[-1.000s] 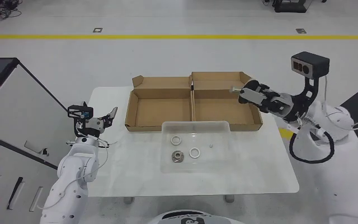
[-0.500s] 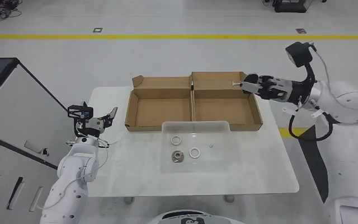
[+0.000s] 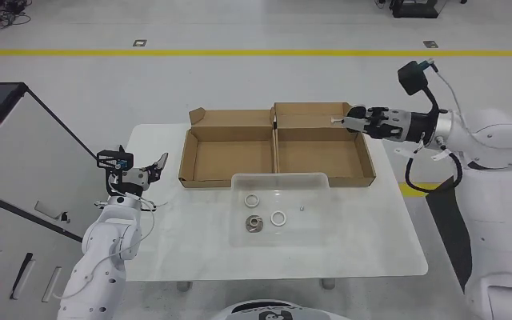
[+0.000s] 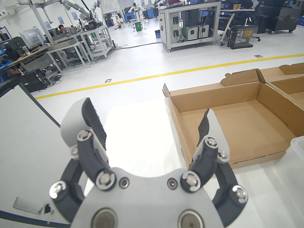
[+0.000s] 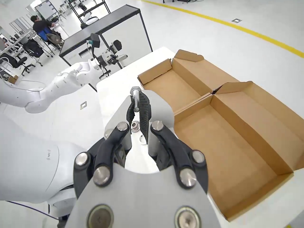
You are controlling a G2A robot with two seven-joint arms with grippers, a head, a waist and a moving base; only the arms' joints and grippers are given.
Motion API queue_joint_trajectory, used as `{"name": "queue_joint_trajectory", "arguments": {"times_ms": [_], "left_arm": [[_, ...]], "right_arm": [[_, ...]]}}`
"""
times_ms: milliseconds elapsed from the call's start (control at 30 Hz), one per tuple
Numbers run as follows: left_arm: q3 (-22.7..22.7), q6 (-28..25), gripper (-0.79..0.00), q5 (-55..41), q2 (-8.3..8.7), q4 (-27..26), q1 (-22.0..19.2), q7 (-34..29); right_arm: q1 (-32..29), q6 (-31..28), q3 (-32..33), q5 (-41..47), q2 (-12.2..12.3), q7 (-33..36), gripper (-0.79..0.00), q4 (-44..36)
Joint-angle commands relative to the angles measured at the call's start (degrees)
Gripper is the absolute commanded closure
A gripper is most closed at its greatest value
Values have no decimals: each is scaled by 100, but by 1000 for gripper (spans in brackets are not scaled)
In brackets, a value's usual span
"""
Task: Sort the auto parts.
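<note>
My right gripper [image 5: 135, 104] is shut on a silver bolt [image 5: 135, 98], its hex head sticking out past the fingertips. From above, the right gripper [image 3: 350, 121] holds the bolt [image 3: 338, 122] over the far right corner of the right cardboard box [image 3: 364, 156]. The left cardboard box [image 3: 227, 159] beside it holds nothing. A clear plastic tray [image 3: 318, 180] in front of the boxes holds two white rings [image 3: 252, 200], a metal flanged part [image 3: 253, 223] and a small piece. My left gripper [image 4: 152, 122] stands open over the table's left edge, seen as the left gripper [image 3: 148, 166] from above.
The white table [image 3: 368, 232] has bare room to the right and front of the tray. A black-framed stand [image 3: 48, 136] stands off the table's left side.
My right arm has swung down and back toward the far right, carrying the bolt from over the right box's middle to its far corner. The left arm has not moved.
</note>
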Motion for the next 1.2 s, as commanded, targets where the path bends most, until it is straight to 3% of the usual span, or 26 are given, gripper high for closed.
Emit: {"name": "queue_joint_trajectory", "arguments": {"times_ms": [0, 200, 433, 867, 1000, 1167], "left_arm": [[0, 0, -785, 0, 0, 0, 0, 0], [0, 0, -785, 0, 0, 0, 0, 0], [0, 0, -785, 0, 0, 0, 0, 0], [0, 0, -785, 0, 0, 0, 0, 0], [0, 0, -785, 0, 0, 0, 0, 0], [0, 0, -785, 0, 0, 0, 0, 0]], "right_arm": [[0, 0, 0, 0, 0, 0, 0, 0], [-8, 21, -9, -24, -1, -32, 0, -10], [199, 739, -542, -1317, -2, -406, 0, -56], [770, 2442, -1658, -3767, -31, -321, 0, 341], [1049, 2741, -2083, -4589, -69, -288, 0, 510], [1436, 2957, -2562, -4924, -172, -317, 0, 958]]}}
